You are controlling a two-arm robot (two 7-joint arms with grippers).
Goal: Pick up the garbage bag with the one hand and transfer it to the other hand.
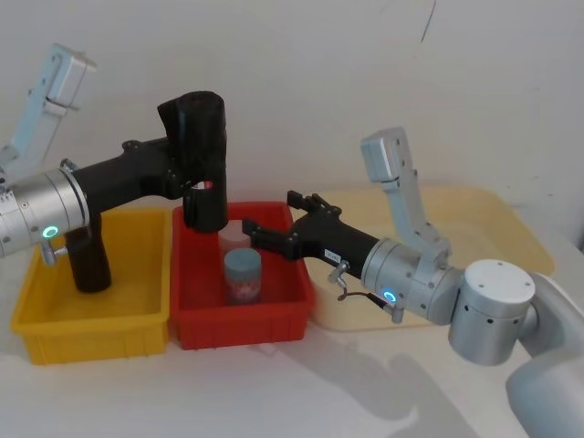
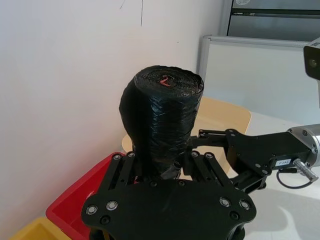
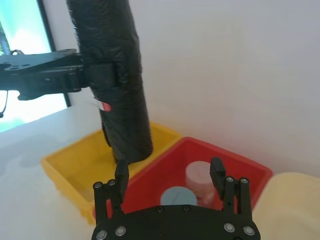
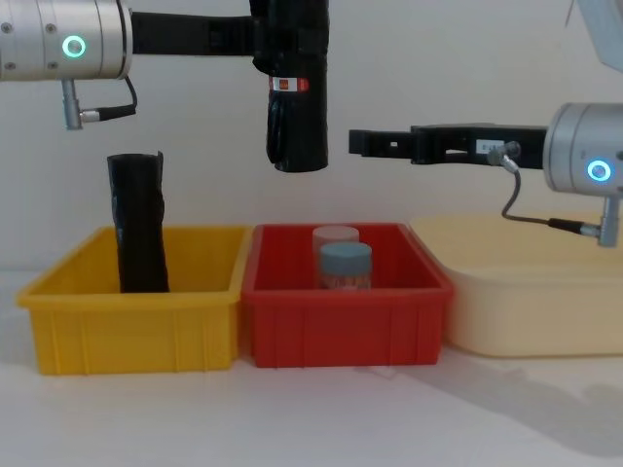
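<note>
The garbage bag (image 1: 203, 155), a wrinkled, glossy black cylindrical roll with a small red-and-white label band, hangs upright in the air above the seam between the yellow plastic bin (image 1: 91, 321) and the red plastic bin (image 1: 246, 327), well clear of both. The left hand (image 1: 185, 175), black and two-fingered on a silver arm with a teal-green light ring, is clamped round the roll's middle from the side, at about the height of the label; so the picking up looks done to me, and the passing over is what is left.

The right hand (image 1: 271, 214), black with a white label strip on a silver arm with a blue light ring, reaches in from the other side above the red bin; its fingers stand wide and hold nothing; it is level with the lower part of the roll, below the label, near it but not touching, with a plain gap showing in the chest view. By my reckoning it has to cross that gap and grip the roll under the left hand's hold before the left hand lets go.

Farther out, a matte black roll (image 1: 87, 260) stands in the yellow bin; a blue-lidded tub (image 1: 243, 274) and a paler tub (image 4: 336, 235) sit in the red bin; a cream tray (image 1: 511, 219) lies beside it on the white table (image 1: 274, 392).
</note>
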